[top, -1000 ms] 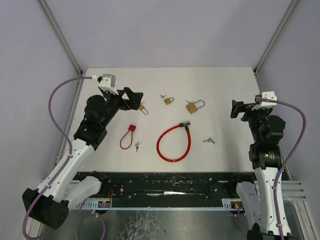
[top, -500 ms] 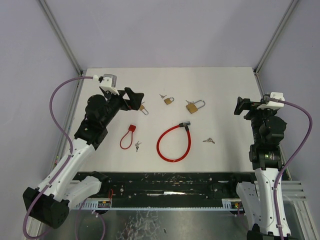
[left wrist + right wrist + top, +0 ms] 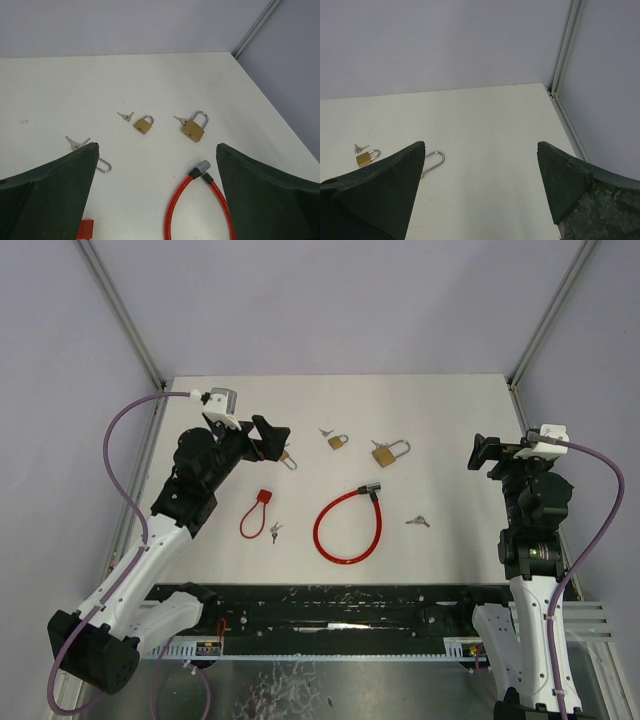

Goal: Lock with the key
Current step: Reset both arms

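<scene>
Hovering over the white bench [image 3: 450,410] in the top view, the left pincer [image 3: 268,435] gapes released just beside a third padlock [image 3: 287,457]. The right pincer [image 3: 481,453] hangs released too, well apart from the key pair [image 3: 418,521] near the red cable lock [image 3: 347,527].

From the left wrist, a small brass padlock [image 3: 144,124] and a larger brass padlock [image 3: 194,130] lie ahead, keys beside each.

From the right wrist, both padlocks sit at the left, the larger half hidden behind a finger.

The left tool [image 3: 270,434] covers most of a padlock [image 3: 289,459]; only its loop shows. The red cable [image 3: 172,212] runs off the left wrist view's bottom edge. The keys [image 3: 418,521] are tiny but can be made out
</scene>
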Action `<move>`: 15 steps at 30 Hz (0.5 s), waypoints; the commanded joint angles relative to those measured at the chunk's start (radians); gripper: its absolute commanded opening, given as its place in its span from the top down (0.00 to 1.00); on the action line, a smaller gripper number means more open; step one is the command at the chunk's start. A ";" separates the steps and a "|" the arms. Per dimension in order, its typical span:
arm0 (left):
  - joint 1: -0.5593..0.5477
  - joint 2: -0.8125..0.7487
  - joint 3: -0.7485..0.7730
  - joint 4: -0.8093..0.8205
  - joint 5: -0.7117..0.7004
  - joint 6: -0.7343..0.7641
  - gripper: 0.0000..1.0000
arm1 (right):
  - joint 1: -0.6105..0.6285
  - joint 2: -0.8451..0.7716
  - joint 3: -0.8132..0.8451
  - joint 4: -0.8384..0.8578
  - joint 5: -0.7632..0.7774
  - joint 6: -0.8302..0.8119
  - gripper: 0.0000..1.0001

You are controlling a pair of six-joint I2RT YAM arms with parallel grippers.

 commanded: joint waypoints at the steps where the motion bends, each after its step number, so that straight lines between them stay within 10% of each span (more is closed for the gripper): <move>1: 0.007 -0.005 0.007 0.042 0.015 0.022 0.00 | -0.004 -0.002 0.032 0.027 -0.012 -0.007 0.01; 15: 0.006 -0.006 0.007 0.041 0.020 0.025 0.00 | -0.004 -0.003 0.022 0.036 -0.028 -0.022 0.01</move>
